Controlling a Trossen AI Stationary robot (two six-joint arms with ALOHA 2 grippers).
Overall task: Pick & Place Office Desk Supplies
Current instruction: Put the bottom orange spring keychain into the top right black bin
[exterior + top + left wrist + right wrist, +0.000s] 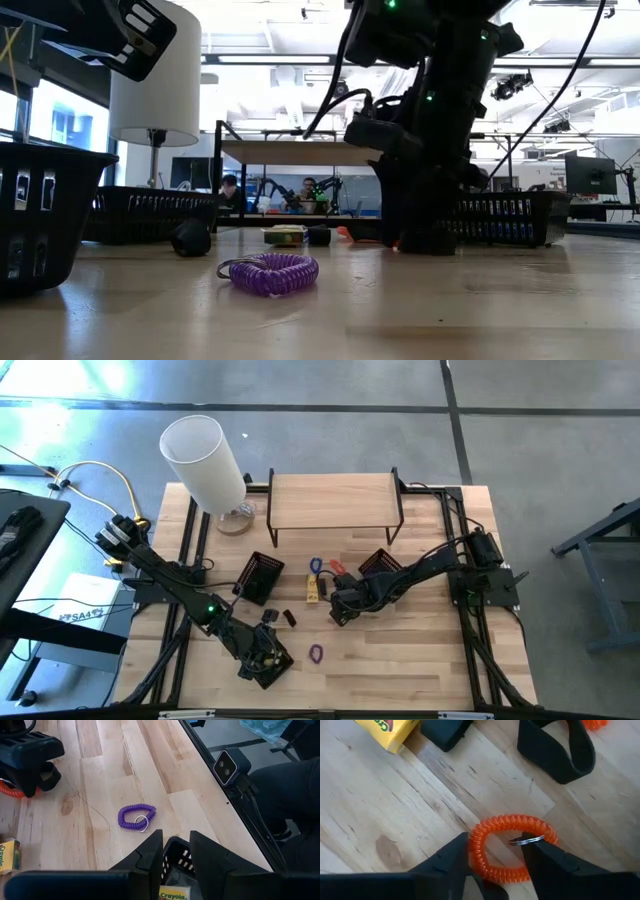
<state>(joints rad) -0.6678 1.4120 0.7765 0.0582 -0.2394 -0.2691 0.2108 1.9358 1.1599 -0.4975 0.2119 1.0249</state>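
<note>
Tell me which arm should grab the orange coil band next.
Right. The right gripper already hangs directly over the orange coil band, its open fingers straddling one side. The left gripper is over a black basket near the purple coil band, farther away.

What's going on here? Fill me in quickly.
Two robot arms are sorting small desk supplies on a wooden table. The right end effector is down over an orange coil band, fingers open on either side of part of its loop, not yet closed. The left end effector hangs open above a small black basket that holds a yellow crayon box. A purple coil band lies loose on the table nearby, along with another crayon box near the right arm.
</note>
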